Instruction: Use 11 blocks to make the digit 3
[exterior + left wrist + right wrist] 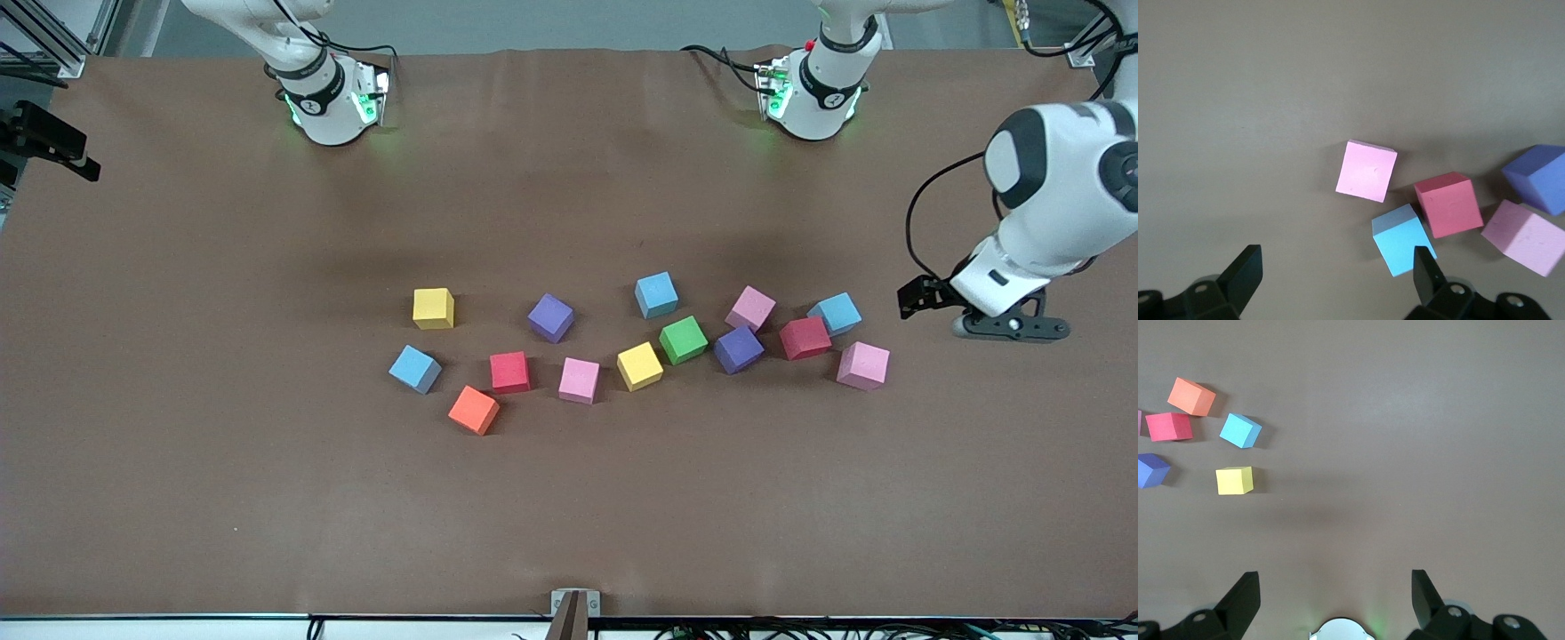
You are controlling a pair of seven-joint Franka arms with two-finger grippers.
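Observation:
Several loose blocks lie scattered across the middle of the table, from a yellow one (433, 308) and an orange one (474, 410) at the right arm's end to a blue one (835, 313), a red one (805, 338) and a pink one (862, 365) at the left arm's end. No digit 3 shows among them. My left gripper (965, 311) hangs open over bare table beside that blue block (1401, 239), the red block (1449, 203) and the pink block (1367, 171); nothing is between its fingers. My right gripper (1335, 593) is open and empty, with the yellow block (1234, 481) far off.
A green cube (683, 340) sits among the blocks, touching a yellow one (640, 365). The right arm's base (1341, 630) lies just under its gripper. The brown table cover (569, 516) is bare nearer the front camera.

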